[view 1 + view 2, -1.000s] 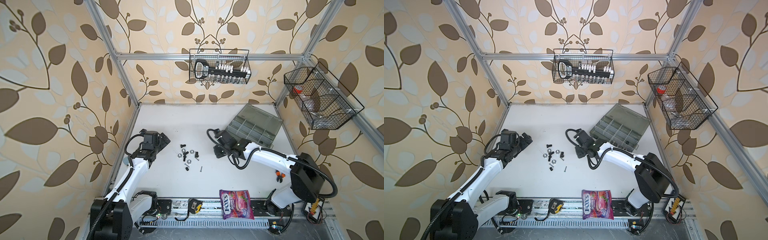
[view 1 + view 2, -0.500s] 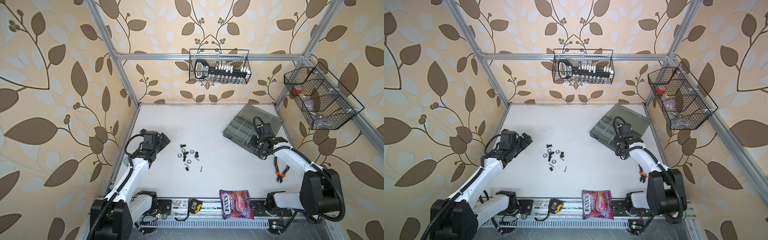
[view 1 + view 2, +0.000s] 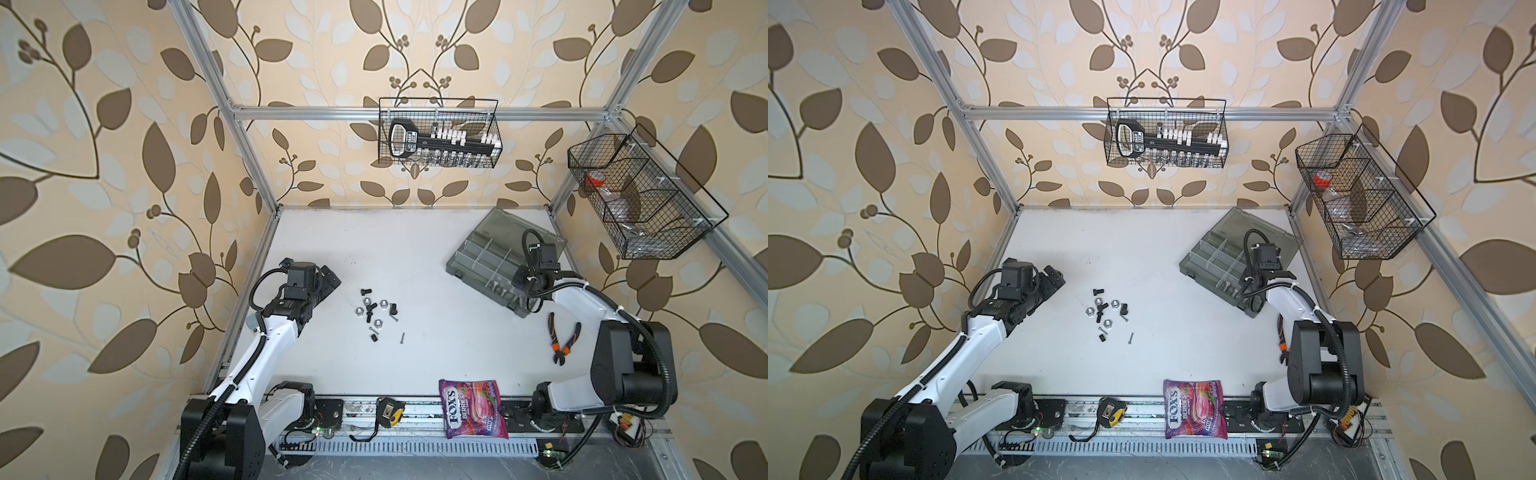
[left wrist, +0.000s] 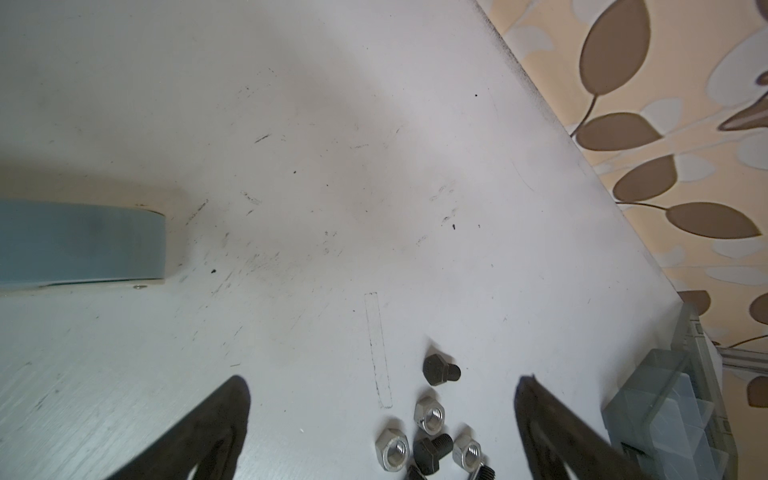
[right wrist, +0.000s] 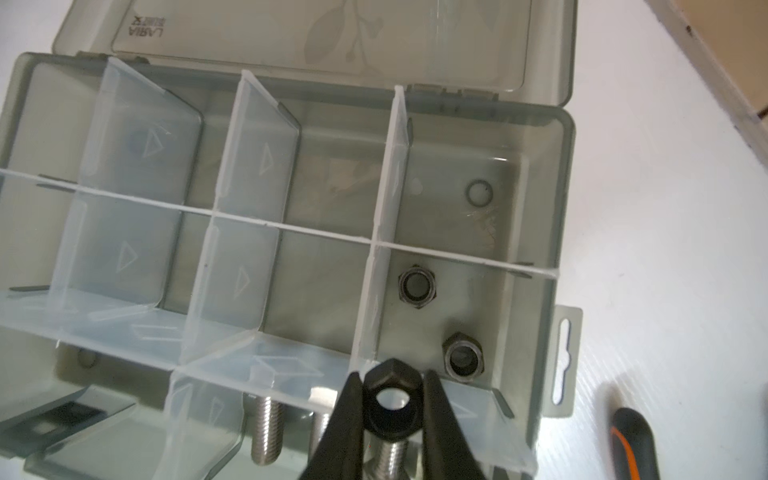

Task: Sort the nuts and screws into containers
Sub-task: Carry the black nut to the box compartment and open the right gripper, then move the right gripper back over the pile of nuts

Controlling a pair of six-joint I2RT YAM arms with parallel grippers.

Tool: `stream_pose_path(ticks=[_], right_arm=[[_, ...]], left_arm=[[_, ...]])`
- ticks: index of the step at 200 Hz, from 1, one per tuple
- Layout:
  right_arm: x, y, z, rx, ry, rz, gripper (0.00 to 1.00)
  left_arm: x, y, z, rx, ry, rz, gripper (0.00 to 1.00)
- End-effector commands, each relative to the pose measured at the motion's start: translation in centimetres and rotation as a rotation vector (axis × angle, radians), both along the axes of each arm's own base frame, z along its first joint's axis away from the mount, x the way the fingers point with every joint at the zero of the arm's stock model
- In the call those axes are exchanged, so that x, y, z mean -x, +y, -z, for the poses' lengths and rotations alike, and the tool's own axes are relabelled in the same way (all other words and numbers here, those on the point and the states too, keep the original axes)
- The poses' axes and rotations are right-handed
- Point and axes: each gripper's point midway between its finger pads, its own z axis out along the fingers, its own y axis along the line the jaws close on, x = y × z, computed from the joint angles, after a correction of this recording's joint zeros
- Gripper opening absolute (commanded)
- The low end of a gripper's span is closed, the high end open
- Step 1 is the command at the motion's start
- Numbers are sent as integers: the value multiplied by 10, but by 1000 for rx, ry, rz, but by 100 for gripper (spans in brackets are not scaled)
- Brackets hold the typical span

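The right end effector [image 5: 391, 376] is clamped on a small black hexagonal steel nut [image 5: 392, 426], its two fingers pressing opposite flats and the hole facing the wrist camera. It hangs over the grey translucent plastic organizer box [image 5: 565, 174], near the clear dividers between a compartment holding two dark hex nuts [image 5: 417, 286] and one holding shiny silver bolts [image 5: 266, 428]. In both top views the box sits at about two o'clock on the white bench [image 3: 415, 249], with its lid open. The nut looks light, rigid and slick, so a grip across the flats suits it. It may bounce on the hard plastic if released from high. The left end effector [image 4: 380, 395] stands wide open and empty, at about ten o'clock of the loose pile of screws and nuts [image 3: 376, 309] at mid-bench.
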Motion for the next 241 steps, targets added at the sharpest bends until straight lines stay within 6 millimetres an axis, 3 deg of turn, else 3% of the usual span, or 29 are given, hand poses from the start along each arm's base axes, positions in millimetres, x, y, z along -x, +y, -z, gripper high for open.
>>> stream_pose_path(ticks=[1, 40, 95, 158, 180, 201, 224, 241], right_arm=[[-14, -15, -9, 36, -40, 46, 2], [-16, -22, 1, 37, -20, 65, 7], [-15, -26, 2, 56, -15, 62, 38], [-7, -14, -21, 13, -61, 19, 41], [-3, 6, -40, -22, -116, -52, 41], [3, 38, -57, -23, -148, -148, 41], [11, 96, -67, -47, -162, -297, 41], [22, 152, -68, -68, -153, -434, 41]], left_arm=[[-8, -2, -17, 7, -45, 3, 99], [-9, -2, -16, 5, -42, 1, 99], [-9, -1, -14, 0, -35, 1, 99], [-9, 0, -14, -3, -32, -3, 99], [-9, 0, -13, -3, -33, -4, 99], [-9, -1, -12, 4, -32, -4, 99], [-10, -3, -10, 18, -31, 1, 99], [-10, -4, -9, 24, -27, 3, 99]])
